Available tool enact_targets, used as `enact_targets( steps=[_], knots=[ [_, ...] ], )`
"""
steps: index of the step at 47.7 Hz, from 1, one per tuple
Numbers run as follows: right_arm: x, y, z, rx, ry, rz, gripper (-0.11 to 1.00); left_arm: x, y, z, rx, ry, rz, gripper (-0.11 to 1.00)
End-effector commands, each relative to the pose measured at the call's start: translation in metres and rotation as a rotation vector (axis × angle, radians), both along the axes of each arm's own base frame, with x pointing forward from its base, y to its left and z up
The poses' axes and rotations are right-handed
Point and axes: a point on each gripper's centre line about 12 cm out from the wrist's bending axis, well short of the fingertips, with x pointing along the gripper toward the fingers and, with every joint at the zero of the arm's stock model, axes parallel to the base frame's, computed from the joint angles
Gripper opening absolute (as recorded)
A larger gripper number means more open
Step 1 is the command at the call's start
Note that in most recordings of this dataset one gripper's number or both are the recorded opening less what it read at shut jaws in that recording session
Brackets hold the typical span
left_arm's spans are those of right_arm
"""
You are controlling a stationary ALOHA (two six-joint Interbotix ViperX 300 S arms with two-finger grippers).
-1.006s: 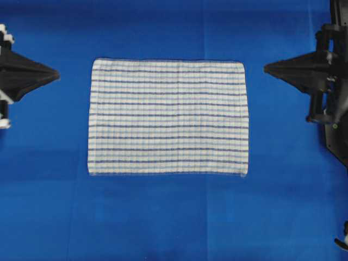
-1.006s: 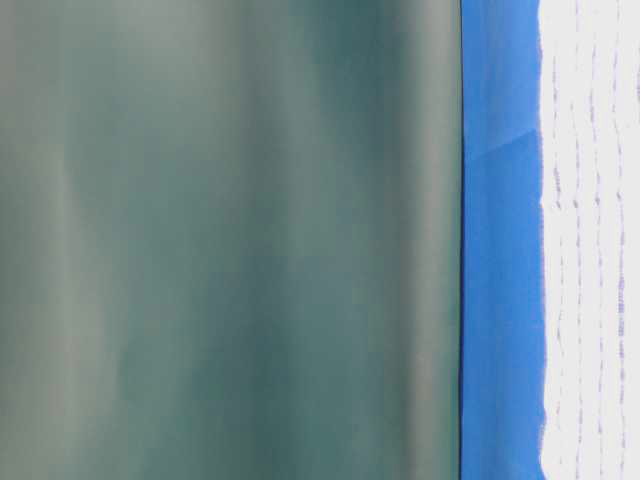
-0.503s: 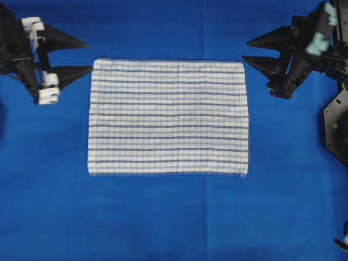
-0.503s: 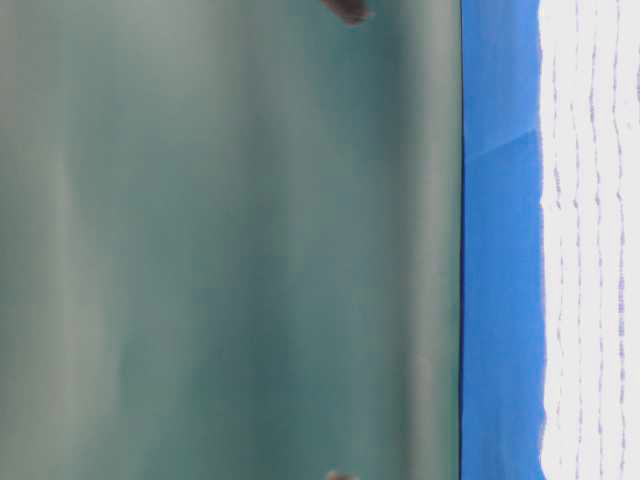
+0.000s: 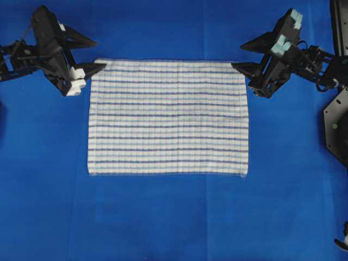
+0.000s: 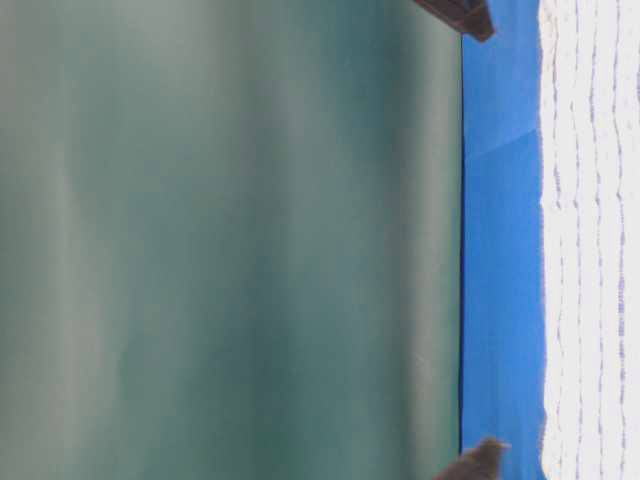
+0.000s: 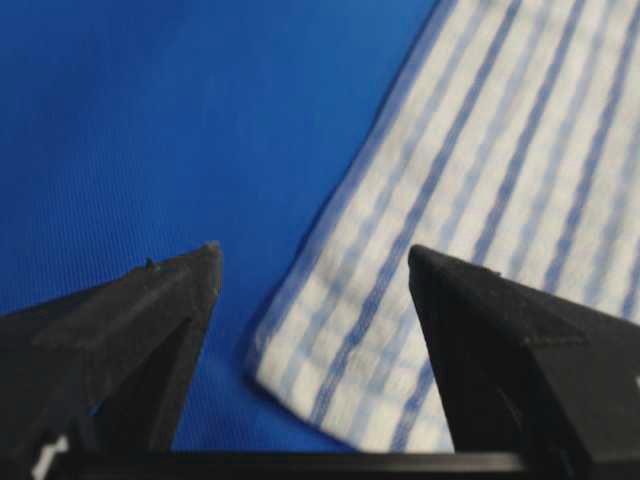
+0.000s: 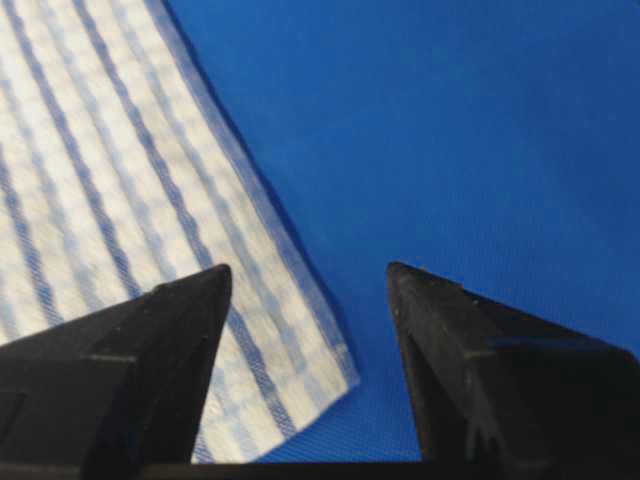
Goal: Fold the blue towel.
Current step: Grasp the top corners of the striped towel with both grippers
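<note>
White cloth with thin blue and dark-blue stripes, the blue towel (image 5: 168, 117) lies flat and fully spread in the middle of the table (image 5: 163, 217), which is covered in plain solid blue. The left hand (image 5: 97, 56) sits at the towel's far left corner with its two dark fingers spread wide apart and nothing between them; in its wrist view the corner (image 7: 300, 375) lies in the gap between the fingertips, one finger over the cloth, the other over bare table. The right hand (image 5: 242, 57) mirrors it at the far right corner (image 8: 340, 375), fingers likewise wide apart and holding nothing. Neither hand touches the cloth.
</note>
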Motion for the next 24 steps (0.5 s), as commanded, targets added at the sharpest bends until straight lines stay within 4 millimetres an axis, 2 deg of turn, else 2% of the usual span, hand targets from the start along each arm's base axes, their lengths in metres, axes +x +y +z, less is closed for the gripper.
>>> enact_targets(
  steps=[1,9,15,19,24],
  knots=[
    [0.001,-0.003,-0.005,0.001,-0.010,-0.025,0.67,0.005,0.006,-0.009,0.000,0.000,0.014,0.69],
    [-0.002,-0.005,-0.021,0.015,0.014,-0.053,0.66,0.004,0.008,-0.031,-0.019,0.037,0.023,0.68],
    [-0.004,-0.004,-0.031,0.028,0.042,-0.062,0.66,0.003,0.008,-0.039,-0.036,0.056,0.032,0.63],
    [-0.003,-0.005,-0.034,0.027,0.045,-0.063,0.64,0.002,0.008,-0.040,-0.038,0.058,0.033,0.55],
    [-0.002,-0.004,-0.037,0.029,0.052,-0.056,0.57,0.002,0.007,-0.040,-0.039,0.059,0.031,0.38]
  ],
)
